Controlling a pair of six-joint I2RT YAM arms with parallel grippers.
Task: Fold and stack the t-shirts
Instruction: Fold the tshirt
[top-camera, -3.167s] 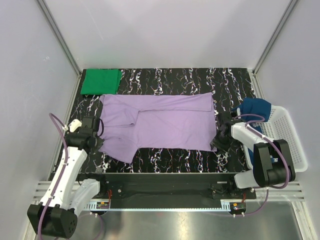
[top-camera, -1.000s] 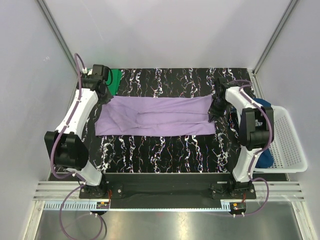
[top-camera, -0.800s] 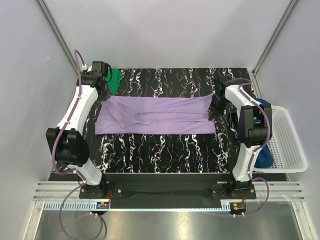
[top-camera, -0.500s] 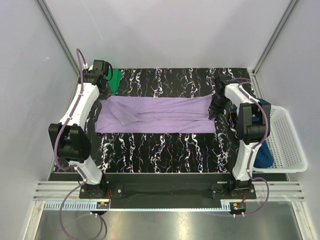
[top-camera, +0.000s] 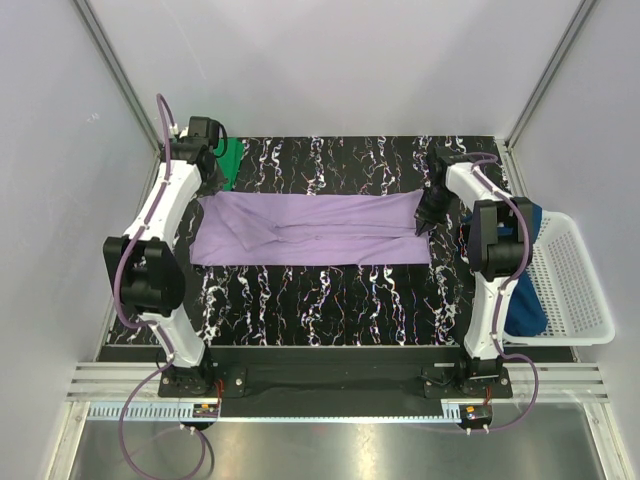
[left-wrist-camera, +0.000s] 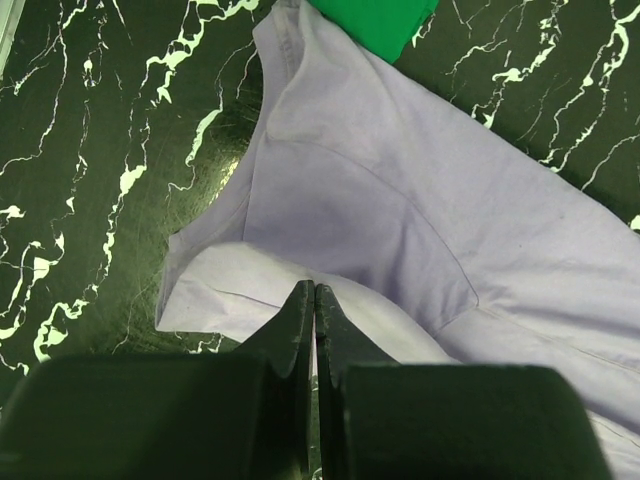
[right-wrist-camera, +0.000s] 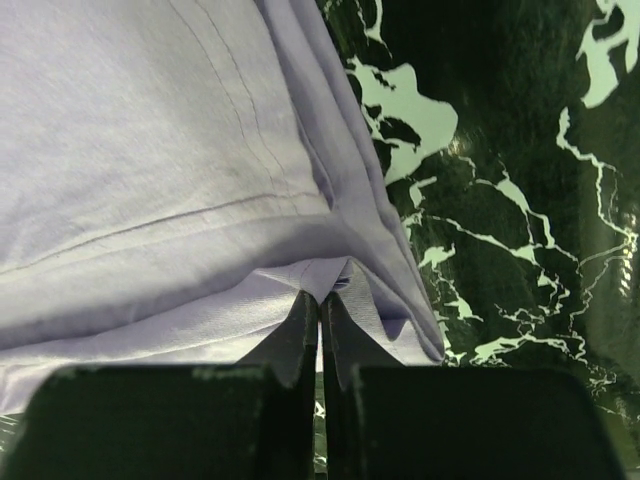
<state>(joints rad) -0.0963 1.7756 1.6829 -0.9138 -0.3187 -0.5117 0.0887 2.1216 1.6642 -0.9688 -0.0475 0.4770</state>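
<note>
Both arms had swung from the near side of the desk (top-camera: 330, 300) to its far side since the earliest picture. They had carried the near edge of the lavender t-shirt (top-camera: 310, 230) in to its middle, so it lay as a long band across the middle of the desk. The left gripper (left-wrist-camera: 314, 300) was pinched tight on a doubled corner of cloth at the band's left end. The right gripper (right-wrist-camera: 320, 305) was closed the same way on the bunched hem at the right end. The green t-shirt (top-camera: 232, 160) sat folded at the far left corner, just beside the band. The dark blue t-shirt (top-camera: 522, 305) lay crumpled in the white basket (top-camera: 580, 290) off the desk's right edge. By my reckoning the green one was finished and the lavender had only its first lengthwise fold. Crosswise folds, stacking and the whole blue shirt remained.
</note>
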